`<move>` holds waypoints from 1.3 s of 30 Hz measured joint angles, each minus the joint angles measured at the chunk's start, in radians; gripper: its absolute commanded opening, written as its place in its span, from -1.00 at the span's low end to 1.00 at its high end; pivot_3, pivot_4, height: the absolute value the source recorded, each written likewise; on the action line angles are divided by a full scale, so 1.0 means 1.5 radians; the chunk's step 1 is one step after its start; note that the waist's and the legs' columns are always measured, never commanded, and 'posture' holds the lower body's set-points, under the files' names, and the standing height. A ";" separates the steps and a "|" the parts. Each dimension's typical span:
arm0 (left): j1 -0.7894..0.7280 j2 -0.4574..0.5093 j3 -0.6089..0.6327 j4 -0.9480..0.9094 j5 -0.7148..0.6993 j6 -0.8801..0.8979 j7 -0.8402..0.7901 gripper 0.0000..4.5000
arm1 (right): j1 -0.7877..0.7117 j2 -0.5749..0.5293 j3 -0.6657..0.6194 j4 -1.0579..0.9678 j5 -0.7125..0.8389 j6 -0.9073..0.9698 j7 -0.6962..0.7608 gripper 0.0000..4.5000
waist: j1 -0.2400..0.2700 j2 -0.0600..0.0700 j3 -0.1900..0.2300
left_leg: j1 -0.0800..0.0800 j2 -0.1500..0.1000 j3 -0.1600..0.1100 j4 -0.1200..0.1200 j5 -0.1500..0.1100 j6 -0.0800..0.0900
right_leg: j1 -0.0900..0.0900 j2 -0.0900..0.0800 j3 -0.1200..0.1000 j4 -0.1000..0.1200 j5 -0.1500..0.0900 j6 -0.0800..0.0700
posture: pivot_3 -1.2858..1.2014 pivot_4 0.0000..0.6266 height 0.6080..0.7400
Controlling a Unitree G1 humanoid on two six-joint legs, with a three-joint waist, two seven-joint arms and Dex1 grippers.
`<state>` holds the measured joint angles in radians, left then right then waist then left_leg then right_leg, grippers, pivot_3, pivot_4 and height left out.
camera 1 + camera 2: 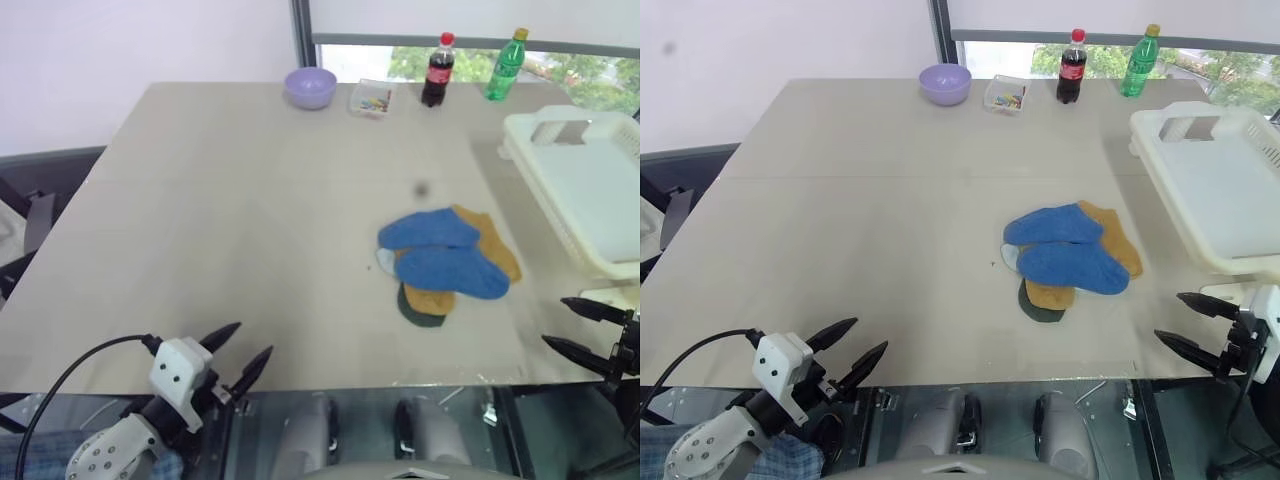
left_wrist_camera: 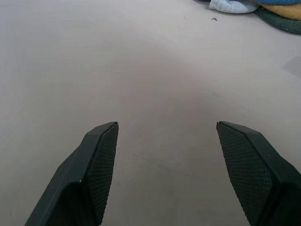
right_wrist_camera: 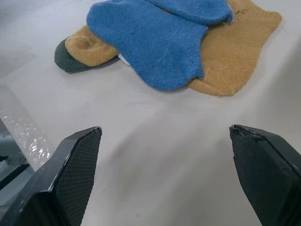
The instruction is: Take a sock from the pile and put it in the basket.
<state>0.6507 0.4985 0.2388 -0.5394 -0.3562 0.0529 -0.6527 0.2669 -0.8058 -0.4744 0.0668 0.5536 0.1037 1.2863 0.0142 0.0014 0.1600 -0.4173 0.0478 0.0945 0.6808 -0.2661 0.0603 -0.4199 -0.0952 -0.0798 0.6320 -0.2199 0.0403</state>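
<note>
Currently, stage: nothing taken yet; all socks lie in the pile, basket looks empty.
Pile (image 1: pixel 445 262): on the beige surface (image 1: pixel 220 200), right of centre, near the front edge. Two blue socks on top, mustard ones under them, a dark green toe poking out toward the front edge, a scrap of pale grey on the left side.
Basket (image 1: pixel 590 190): cream-white, slotted sides, at the right edge of the surface, just beyond the pile.
Left claw (image 1: pixel 240 356): fingers spread apart, holding nothing, at the front-left edge, well apart from the pile.
Right claw (image 1: pixel 1188 325): fingers spread wide, holding nothing, at the front-right edge, near the pile and pointed at it.
Handling (judgement): knit socks, soft, light, limp; will drape and may drag a neighbour along. Not fragile, not slippery.
Grip point (judgement): pinch a fold of the nearer blue sock (image 3: pixel 150 40), at its free end, since it sits on top.
Writing: cola bottle (image 1: pixel 437 70) has a red label, text too small to read; green bottle (image 1: pixel 505 64) likewise. Lilac bowl (image 1: pixel 310 87) plain.
</note>
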 measured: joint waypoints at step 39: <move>-0.040 0.096 0.097 0.007 -0.205 0.016 -0.198 0.60 | -0.278 0.003 0.187 -0.217 0.000 0.141 -0.099 0.98 | -0.001 0.001 0.002 | 0.000 0.001 0.000 0.000 0.000 0.000 | 0.000 0.004 0.000 0.000 0.000 0.000 | 0.03 -0.52 0.89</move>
<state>0.5906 0.6432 0.3840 -0.5292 -0.6643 0.0771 -0.9498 -0.1504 -0.8018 -0.1944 -0.2589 0.5537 0.3146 1.1381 0.0124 0.0022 0.1630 -0.4177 0.0499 0.0950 0.6808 -0.2661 0.0600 -0.4204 -0.0894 -0.0799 0.6315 -0.2197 0.0399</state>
